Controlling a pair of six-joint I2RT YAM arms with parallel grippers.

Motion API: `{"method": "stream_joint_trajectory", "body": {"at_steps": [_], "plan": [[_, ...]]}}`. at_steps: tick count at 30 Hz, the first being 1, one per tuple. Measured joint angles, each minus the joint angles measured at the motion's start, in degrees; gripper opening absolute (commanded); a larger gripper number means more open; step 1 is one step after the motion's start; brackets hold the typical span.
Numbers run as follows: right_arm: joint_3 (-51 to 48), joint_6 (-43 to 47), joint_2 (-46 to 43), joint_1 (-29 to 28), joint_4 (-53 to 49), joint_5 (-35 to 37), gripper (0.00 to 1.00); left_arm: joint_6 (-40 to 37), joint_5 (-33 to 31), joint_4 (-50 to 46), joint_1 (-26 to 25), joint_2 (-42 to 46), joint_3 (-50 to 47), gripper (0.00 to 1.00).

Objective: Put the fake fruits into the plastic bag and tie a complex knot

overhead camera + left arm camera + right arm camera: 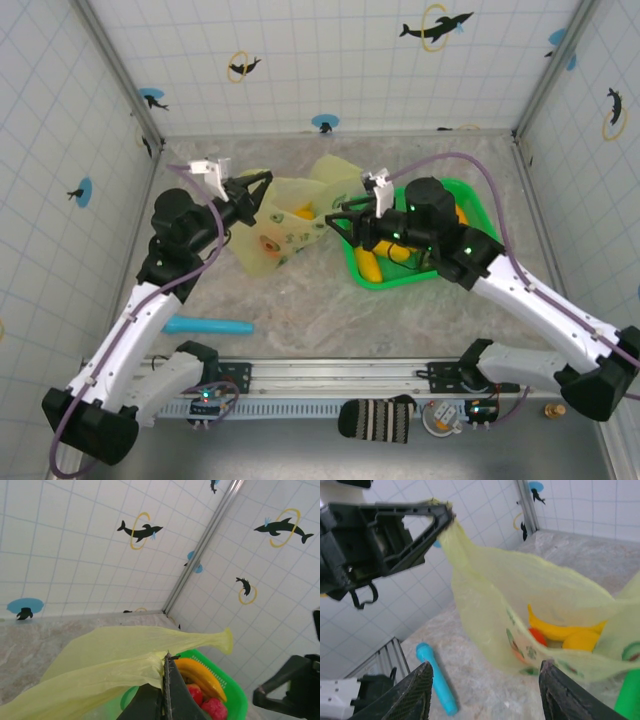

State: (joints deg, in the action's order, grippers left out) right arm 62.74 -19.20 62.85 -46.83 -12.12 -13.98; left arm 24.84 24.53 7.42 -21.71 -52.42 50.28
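Observation:
The pale yellow-green plastic bag (pixel 285 228) hangs at the table's middle, its handle (pixel 150 662) pinched in my shut left gripper (pixel 168 661), which holds it up at the bag's left (pixel 258 185). Through the film I see fake fruits inside: a yellow banana (pixel 555 628), a red piece (pixel 538 636) and a yellow-orange one (pixel 580 640). My right gripper (pixel 487 680) stands open just right of the bag (pixel 338 216), with nothing between its fingers (pixel 417 692). More fruits lie in the green tray: a banana (pixel 201 675), a red piece (pixel 196 693) and a pink one (pixel 216 708).
The bright green tray (pixel 468 196) sits right of the bag, under my right arm, with a banana (pixel 369 266) at its near-left corner. A teal-blue stick (pixel 210 325) lies on the table near the left arm. Tiled walls close off the back and sides.

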Motion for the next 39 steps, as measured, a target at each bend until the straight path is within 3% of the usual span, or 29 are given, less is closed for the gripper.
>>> {"method": "stream_joint_trajectory", "body": {"at_steps": [4, 8, 12, 17, 30, 33, 35, 39], "plan": [[-3.9, 0.1, -2.4, 0.5, -4.6, 1.3, 0.66, 0.6, -0.8, 2.6, 0.0, -0.9, -0.5, 0.0], [-8.0, 0.3, -2.2, 2.6, -12.7, 9.2, 0.67, 1.7, -0.4, 5.0, 0.0, -1.3, -1.3, 0.0], [-8.2, 1.5, 2.4, 7.4, -19.1, 15.2, 0.73, 2.4, 0.4, 6.5, 0.0, -1.1, -1.8, 0.0], [-8.1, 7.1, 9.7, 9.7, -20.6, 21.4, 0.74, 2.0, 0.4, 6.4, 0.0, 0.5, -2.8, 0.0], [-3.6, 13.8, 31.4, 12.8, -17.0, 21.0, 0.78, -0.9, -1.3, 6.4, -1.7, 1.5, -5.6, 0.0], [-3.6, 13.6, 33.7, 13.9, -16.0, 20.7, 0.69, -1.0, -1.5, 6.4, -1.7, 1.3, -6.1, 0.0], [-3.6, 13.6, 34.8, 14.6, -15.4, 20.3, 0.57, -1.1, -1.6, 6.4, -1.7, 1.3, -6.5, 0.0], [-3.6, 12.2, 35.9, 15.7, -14.3, 19.1, 0.46, -1.1, -1.7, 6.4, -1.6, 0.9, -6.6, 0.0]]}}
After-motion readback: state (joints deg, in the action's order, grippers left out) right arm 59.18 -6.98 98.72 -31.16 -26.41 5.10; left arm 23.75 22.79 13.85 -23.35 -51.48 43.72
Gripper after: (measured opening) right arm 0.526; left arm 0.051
